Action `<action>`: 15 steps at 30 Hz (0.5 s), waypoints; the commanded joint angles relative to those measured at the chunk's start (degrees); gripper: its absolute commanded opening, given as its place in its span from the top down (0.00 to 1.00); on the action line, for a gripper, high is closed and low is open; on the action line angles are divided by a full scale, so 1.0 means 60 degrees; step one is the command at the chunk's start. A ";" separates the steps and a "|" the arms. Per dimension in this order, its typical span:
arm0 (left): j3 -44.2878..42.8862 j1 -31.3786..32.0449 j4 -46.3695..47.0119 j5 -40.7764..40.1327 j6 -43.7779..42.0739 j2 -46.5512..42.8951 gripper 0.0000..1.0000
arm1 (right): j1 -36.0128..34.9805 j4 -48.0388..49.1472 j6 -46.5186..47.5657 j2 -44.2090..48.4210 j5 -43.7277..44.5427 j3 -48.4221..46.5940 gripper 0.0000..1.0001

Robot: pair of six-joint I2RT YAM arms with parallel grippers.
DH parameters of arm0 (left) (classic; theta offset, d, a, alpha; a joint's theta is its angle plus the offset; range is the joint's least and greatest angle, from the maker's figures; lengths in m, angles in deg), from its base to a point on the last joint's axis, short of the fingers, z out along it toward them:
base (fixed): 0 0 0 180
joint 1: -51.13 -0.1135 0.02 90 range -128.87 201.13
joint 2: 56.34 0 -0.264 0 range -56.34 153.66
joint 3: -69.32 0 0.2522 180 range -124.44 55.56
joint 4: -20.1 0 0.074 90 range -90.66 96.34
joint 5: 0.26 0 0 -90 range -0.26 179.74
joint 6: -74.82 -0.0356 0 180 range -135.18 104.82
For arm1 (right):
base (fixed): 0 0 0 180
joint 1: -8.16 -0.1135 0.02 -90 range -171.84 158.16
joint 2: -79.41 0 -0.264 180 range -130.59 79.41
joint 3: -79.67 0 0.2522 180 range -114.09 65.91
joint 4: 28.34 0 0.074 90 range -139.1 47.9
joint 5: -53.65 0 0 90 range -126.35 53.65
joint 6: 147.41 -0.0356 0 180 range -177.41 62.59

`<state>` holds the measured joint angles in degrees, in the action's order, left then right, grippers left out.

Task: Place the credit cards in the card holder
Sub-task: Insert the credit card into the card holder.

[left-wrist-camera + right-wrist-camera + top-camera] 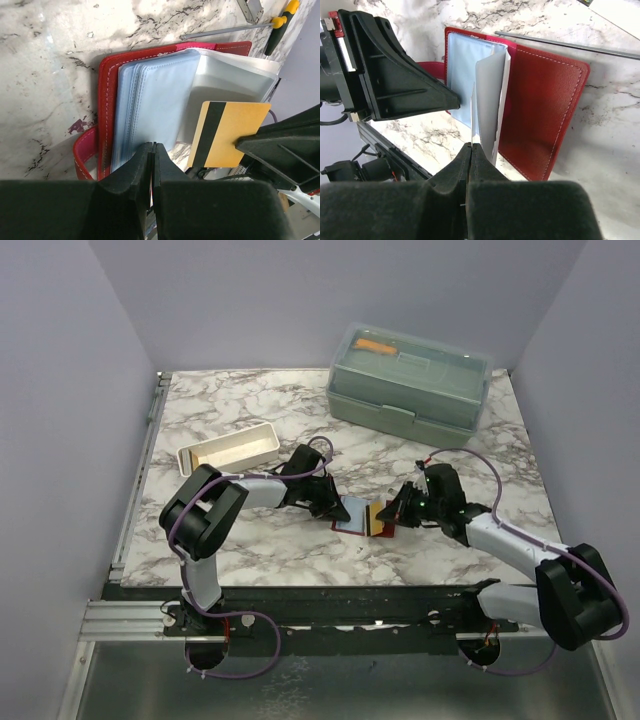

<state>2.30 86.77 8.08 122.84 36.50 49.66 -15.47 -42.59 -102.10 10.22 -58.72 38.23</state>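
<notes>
Left wrist view: your left pincer (153,146) is closed tight, its tips on the blue sleeves (150,100) of the open holder (106,95), which lies on the worktop (45,60) just ahead of it. Your right pincer (471,146) is clamped on the card (230,132), just right of those tips. Hold the sleeves flat, line the card's edge with a pocket mouth, and slide slowly. Count: one card, one holder, two pincers.
</notes>
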 commanded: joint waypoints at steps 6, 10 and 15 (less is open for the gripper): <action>-0.0104 -0.0007 -0.0377 -0.0696 -0.0310 0.0251 0.93 | 0.0350 0.0319 0.0383 -0.0427 -0.0367 -0.0021 1.00; -0.0117 0.0000 -0.0480 -0.0698 -0.0317 0.0286 0.94 | 0.0480 0.0538 0.0444 -0.0679 -0.0641 0.0028 1.00; -0.0133 -0.0007 -0.0495 -0.0697 -0.0313 0.0362 0.94 | 0.0566 0.0884 0.0460 -0.0882 -0.0959 0.0102 1.00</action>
<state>1.80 86.77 7.64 122.67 36.26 49.85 -12.70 -40.23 -100.57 6.18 -61.54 38.23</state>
